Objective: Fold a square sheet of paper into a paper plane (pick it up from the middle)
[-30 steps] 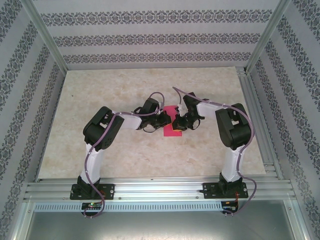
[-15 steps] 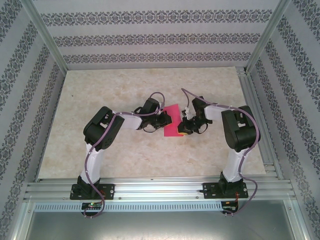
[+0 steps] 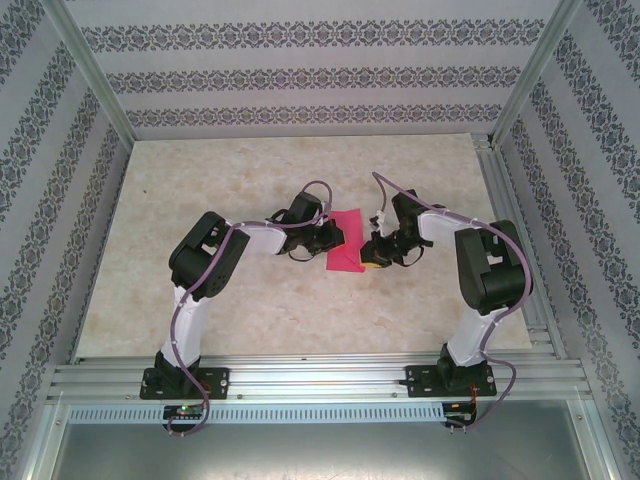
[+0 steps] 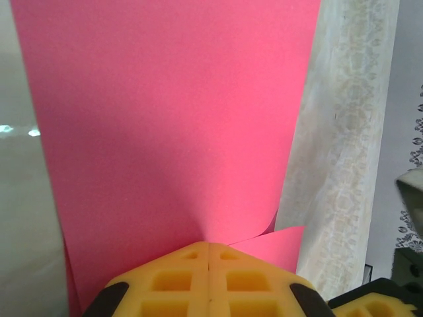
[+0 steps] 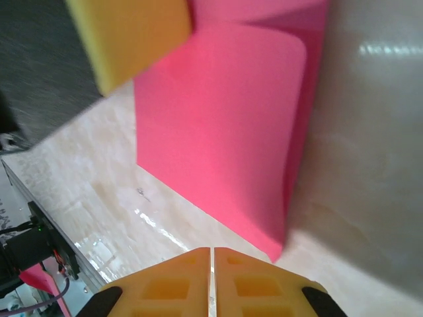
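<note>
Left gripper (image 4: 209,247) presses its shut fingertips down on the folded sheet of paper (image 4: 172,119), at the middle of the table (image 3: 200,180). Right gripper (image 5: 212,254) sits slightly open, empty, just beside it. A careless pull could skew the crease or tear it.

right gripper (image 3: 372,262): pulled rightward off the sheet of paper (image 3: 347,250) (now beside it) | sheet: about as wide as before

Magenta-pink sheet of paper (image 4: 172,132), beige marbled table (image 3: 260,310)
</note>
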Robot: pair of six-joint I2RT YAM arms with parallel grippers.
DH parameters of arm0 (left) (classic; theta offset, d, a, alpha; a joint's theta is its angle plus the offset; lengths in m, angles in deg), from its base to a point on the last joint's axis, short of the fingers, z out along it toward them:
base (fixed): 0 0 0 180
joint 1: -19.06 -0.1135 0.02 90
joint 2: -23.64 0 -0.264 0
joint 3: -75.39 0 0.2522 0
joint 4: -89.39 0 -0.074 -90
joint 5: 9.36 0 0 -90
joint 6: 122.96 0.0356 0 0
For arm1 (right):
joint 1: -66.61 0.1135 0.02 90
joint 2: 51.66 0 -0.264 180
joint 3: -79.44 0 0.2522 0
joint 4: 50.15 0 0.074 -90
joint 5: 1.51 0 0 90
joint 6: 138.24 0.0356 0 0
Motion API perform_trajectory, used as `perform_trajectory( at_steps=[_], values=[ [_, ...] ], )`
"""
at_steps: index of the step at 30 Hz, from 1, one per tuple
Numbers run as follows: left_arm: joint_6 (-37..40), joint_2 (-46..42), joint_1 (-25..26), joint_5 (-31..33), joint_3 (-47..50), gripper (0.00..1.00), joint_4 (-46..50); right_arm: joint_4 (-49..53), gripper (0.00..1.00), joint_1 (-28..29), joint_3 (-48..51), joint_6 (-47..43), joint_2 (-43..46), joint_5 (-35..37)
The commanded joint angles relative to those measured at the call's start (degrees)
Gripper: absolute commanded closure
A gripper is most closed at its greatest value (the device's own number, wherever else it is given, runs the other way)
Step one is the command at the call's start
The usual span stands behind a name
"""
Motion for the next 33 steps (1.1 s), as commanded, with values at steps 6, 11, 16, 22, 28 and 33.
perform_trajectory(
  at_steps=[6,11,16,22,28,33],
  values=[
    [1.84,2.31,-0.43,2.37,-0.59,0.93,3.07,-0.77,0.89,0.36,1.15,0.01,-3.81,1.57],
    [2.12,2.36,-0.46,2.21,-0.77,0.93,3.42,-0.17,0.9,0.44,1.52,-0.83,-6.69,2.38],
    [2.03,1.53,-0.42,1.43,-1.4,0.89,3.61,-2.04,0.85,-0.36,2.26,0.83,1.36,-0.87],
    [3.83,-2.63,-0.4,-0.34,-6.03,0.65,6.15,-7.88,0.67,-4.7,4.15,6.31,8.09,1.95],
    [5.51,-6.25,-1.3,-0.06,-6.82,0.56,8.79,-13.83,0.62,-4.83,4.03,10.96,3.88,1.5],
    [4.37,-7.22,-1.87,-2.6,-3.79,0.63,5.55,-15.07,0.58,-3.87,3.01,11.34,1.21,1.52]
  ],
)
